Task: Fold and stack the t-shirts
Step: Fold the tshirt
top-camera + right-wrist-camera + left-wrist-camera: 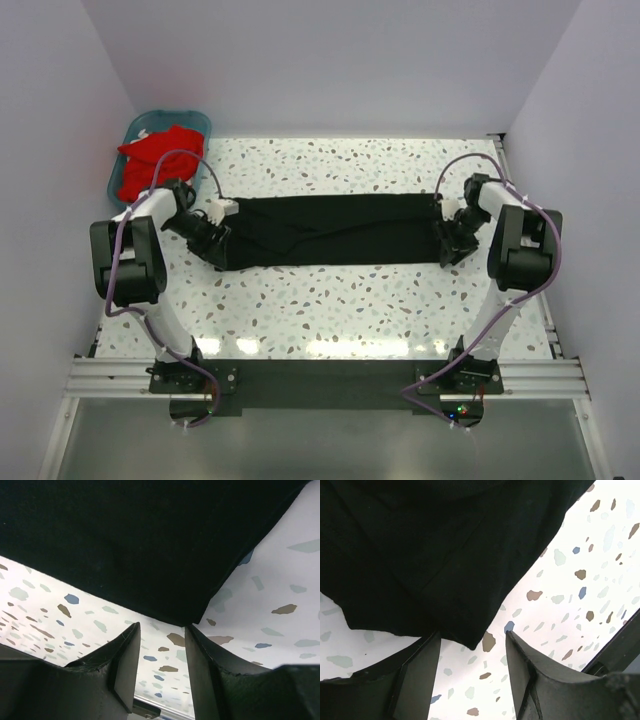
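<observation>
The black t-shirt (330, 230) lies folded into a long band across the middle of the speckled table. My left gripper (222, 255) is open at the band's near left corner; in the left wrist view the cloth corner (465, 637) reaches in between the fingertips. My right gripper (447, 250) is open at the band's near right corner; in the right wrist view the cloth corner (185, 615) lies just past the fingertips. Red t-shirts (155, 160) are heaped in the basket at the far left.
A teal plastic basket (195, 120) stands at the table's far left corner against the walls. White walls enclose the table on three sides. A metal rail (330, 375) runs along the near edge by the arm bases.
</observation>
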Tool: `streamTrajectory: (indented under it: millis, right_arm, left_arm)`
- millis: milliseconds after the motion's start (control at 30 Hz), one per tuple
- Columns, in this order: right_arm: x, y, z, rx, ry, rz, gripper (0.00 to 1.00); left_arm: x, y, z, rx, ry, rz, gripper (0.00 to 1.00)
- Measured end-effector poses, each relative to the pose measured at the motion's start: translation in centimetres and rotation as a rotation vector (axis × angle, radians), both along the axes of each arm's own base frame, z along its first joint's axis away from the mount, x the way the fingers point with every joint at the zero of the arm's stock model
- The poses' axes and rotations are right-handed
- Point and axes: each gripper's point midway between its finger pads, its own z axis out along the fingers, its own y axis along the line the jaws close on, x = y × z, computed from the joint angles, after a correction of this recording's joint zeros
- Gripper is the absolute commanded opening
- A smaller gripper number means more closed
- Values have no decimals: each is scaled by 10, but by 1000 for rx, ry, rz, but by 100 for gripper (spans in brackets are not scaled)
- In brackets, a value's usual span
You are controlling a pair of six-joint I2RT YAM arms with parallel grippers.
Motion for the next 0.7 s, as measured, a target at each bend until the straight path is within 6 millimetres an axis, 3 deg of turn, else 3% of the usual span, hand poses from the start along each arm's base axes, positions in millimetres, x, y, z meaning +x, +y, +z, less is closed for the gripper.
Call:
streamTrajectory:
  millis: [367, 533, 700]
  right_arm:
    - [3, -4, 2, -10, -4, -22, 52]
    - [22, -16, 13, -23, -57, -58, 50]
    - [38, -14, 15, 2, -76, -88, 48]
  left_arm:
    - [-1, 1, -4, 0, 10, -3, 63]
    - [-1, 1, -4, -1, 11, -3, 63]
    - [-2, 1, -5, -3, 17, -4, 61]
